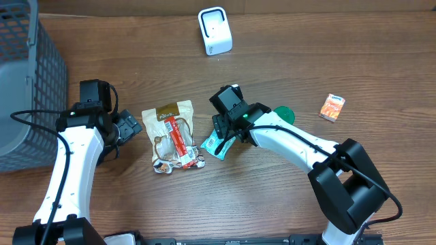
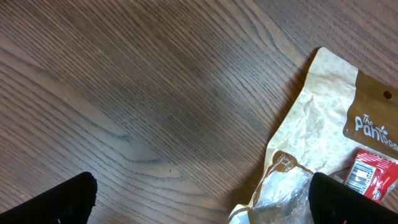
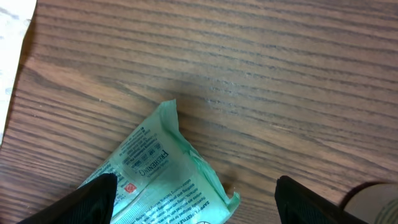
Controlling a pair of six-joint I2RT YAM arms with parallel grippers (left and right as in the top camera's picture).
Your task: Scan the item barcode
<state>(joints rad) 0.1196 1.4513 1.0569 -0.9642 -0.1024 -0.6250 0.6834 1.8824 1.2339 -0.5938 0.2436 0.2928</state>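
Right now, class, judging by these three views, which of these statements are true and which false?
1. The white scanner stands clear of both arms. True.
2. The left fingers grip the brown snack bag. False: they are open over bare wood beside it.
3. The green packet lies on the table below the open right fingers. True.
4. The orange box sits in the grey basket. False: it lies on the table beyond the right arm.

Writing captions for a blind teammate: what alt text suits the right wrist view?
A green packet lies on the wood table between the open right gripper's dark fingertips, which show at the bottom corners. A pale bag's edge shows at top left.
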